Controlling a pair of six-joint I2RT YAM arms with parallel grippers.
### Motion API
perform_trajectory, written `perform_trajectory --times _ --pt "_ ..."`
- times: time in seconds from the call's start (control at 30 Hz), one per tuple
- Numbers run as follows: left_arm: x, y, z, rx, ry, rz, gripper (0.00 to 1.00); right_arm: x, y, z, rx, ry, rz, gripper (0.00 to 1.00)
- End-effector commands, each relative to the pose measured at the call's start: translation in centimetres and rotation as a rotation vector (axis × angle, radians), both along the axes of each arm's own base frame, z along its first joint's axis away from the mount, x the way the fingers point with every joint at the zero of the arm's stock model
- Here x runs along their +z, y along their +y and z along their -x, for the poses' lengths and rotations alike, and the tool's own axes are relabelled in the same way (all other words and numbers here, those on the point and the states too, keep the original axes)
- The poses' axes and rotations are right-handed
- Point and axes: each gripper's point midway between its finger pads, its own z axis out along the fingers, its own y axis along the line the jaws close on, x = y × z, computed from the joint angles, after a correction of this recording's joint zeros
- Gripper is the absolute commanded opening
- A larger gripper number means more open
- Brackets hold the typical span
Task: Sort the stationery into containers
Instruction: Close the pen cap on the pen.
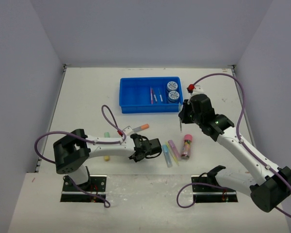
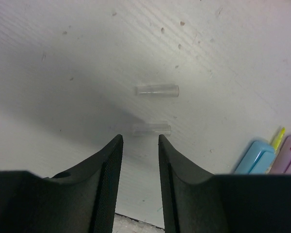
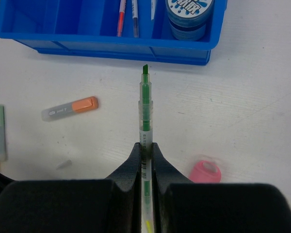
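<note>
My right gripper [image 3: 145, 145] is shut on a thin green pen [image 3: 144, 109] and holds it above the table, tip toward the near wall of the blue tray [image 3: 106, 44]. In the top view this gripper [image 1: 183, 119] hangs just in front of the tray's [image 1: 136, 108] right end. The tray holds two round tubs with patterned lids [image 1: 173, 90] and thin pens [image 1: 154, 95]. My left gripper [image 2: 139, 138] is open and empty over bare table, with two small clear caps [image 2: 156, 90] just ahead of its fingertips. In the top view it [image 1: 144, 149] is left of the blue marker [image 1: 166, 157].
On the table lie an orange marker [image 1: 138, 128], a green marker [image 1: 106, 135], a yellow marker [image 1: 106, 157], a purple marker [image 1: 173, 149] and a pink tube [image 1: 186, 145]. The pink tube [image 3: 206, 171] lies right of my right fingers. White walls close in the table on three sides.
</note>
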Motion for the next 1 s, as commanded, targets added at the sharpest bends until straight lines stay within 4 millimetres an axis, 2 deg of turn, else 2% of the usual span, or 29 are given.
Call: perform_trajectory --times 0.0,0.23,0.37,0.6,0.8,0.97 --pt "1.7 0.8 -1.4 0.034 -0.070 0.011 0.41 0.5 0.4 -0.6 0.017 -0.028 -0.010 0.00" --pt "1.5 -0.8 -1.3 -0.058 -0.049 0.030 0.42 0.4 0.4 -0.6 0.018 -0.025 -0.006 0.00" --pt "1.6 -0.8 -1.3 -0.090 -0.049 0.012 0.42 0.4 0.5 -0.6 0.022 -0.025 -0.008 0.00" --pt "0.7 -1.2 0.2 -0.087 0.039 0.033 0.42 0.2 0.5 -0.7 0.021 -0.020 -0.003 0.00" --pt "1.4 -3.9 0.8 -0.127 0.112 0.035 0.40 0.1 0.5 -0.7 0.020 -0.015 0.002 0.00" --pt "1.4 -3.9 1.6 -0.123 0.127 0.030 0.39 0.0 0.6 -0.7 0.025 -0.012 0.001 0.00"
